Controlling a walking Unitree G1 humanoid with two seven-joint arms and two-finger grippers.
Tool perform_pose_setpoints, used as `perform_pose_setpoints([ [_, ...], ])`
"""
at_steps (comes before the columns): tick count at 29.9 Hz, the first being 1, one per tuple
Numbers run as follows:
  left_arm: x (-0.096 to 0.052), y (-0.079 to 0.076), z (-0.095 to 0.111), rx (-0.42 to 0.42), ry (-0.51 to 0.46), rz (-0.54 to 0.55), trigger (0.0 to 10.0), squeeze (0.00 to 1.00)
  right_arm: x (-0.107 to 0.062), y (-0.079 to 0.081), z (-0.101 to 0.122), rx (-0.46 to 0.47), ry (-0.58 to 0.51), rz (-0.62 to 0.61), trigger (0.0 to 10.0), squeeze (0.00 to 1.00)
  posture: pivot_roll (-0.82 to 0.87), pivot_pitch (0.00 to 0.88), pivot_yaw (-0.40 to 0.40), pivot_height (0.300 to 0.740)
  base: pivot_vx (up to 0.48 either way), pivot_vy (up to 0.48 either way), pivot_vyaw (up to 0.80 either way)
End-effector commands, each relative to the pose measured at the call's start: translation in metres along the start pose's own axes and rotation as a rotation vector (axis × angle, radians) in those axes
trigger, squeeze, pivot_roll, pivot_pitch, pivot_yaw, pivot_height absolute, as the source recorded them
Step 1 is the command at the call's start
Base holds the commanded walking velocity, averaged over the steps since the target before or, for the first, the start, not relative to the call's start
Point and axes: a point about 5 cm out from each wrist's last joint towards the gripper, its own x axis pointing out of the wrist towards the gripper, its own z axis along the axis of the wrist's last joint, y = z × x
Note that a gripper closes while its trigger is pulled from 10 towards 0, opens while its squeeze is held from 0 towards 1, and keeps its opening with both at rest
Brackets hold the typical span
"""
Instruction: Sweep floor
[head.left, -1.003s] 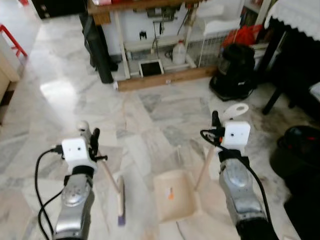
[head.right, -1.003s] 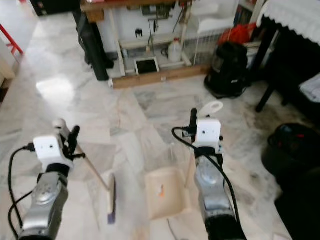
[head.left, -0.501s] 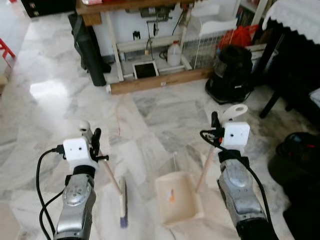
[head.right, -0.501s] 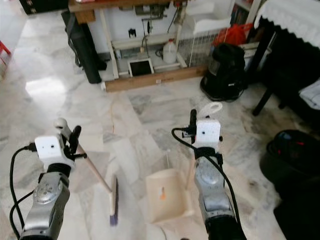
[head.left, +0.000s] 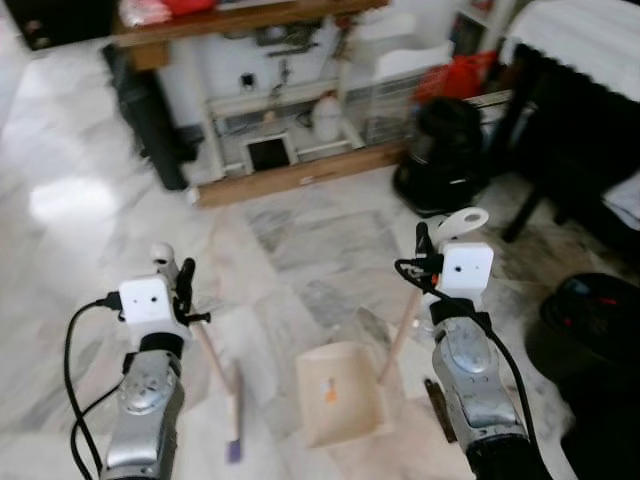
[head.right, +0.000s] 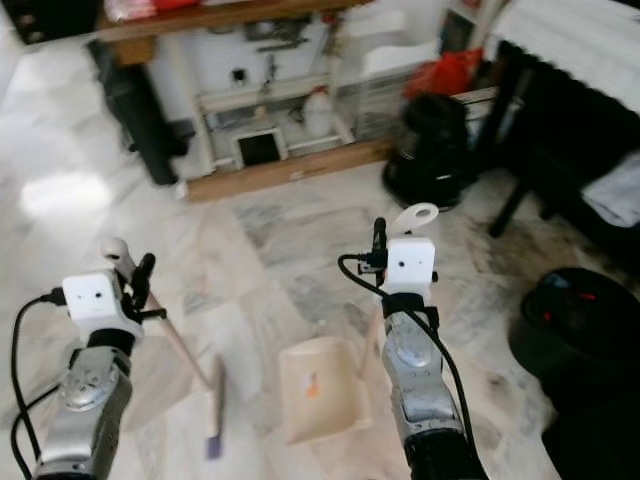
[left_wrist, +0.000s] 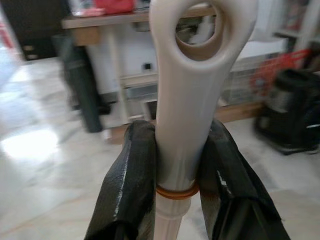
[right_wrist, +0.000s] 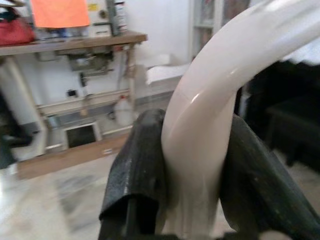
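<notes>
nowhere can any writing be read: the orange sheet (right_wrist: 59, 12) over the things on the table and the small orange mark on the dustpan (head.left: 340, 393) are too blurred to tell. the left gripper (left_wrist: 175, 190) is clamped on the pale top of the broom (head.left: 214, 366) handle, one black finger (left_wrist: 127, 185) on each side, just below the handle's hanging loop; from there the wooden stick slants down and back to the brush head, which lies on the floor (head.left: 300, 230) between the two arms, left of the dustpan and apart from it. the right gripper (right_wrist: 195, 175) is closed on the curved pale grip of the dustpan's long handle, its fingers (right_wrist: 137, 170) pressed to both sides; the handle runs down to the cream pan, which sits on the floor just left of the right arm. the floor is glossy pale marble with grey veins and a bright patch of glare at the left. ahead stands a wooden-topped table (head.left: 240, 15) with a white frame, a white jug (head.left: 326, 117) and a wire rack beneath it, a dark tall bag (head.left: 150, 120) beside its left leg, and a wooden plank along the floor in front. a black vacuum-like unit (head.left: 440, 155) stands to the right, near dark furniture under a white cloth, and a black bin (head.left: 595, 320) sits at the right edge.
</notes>
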Motion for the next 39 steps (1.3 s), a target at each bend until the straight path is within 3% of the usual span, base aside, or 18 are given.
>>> perform_pose_setpoints([
  [1,0.0009,0.0060,0.0060,-0.007,-0.030,0.013,10.0,0.00,0.0047,0.0064,0.0122,-0.019,-0.057,0.022,10.0,0.00,0.07,0.105,0.042,0.740,0.307,0.000,0.00],
  [39,0.0010,0.0052,0.0062,-0.007,-0.032,0.011,10.0,0.00,0.0053,0.0101,0.0110,-0.036,-0.054,0.037,10.0,0.00,0.08,0.094,0.040,0.740,0.302,0.000,0.04],
])
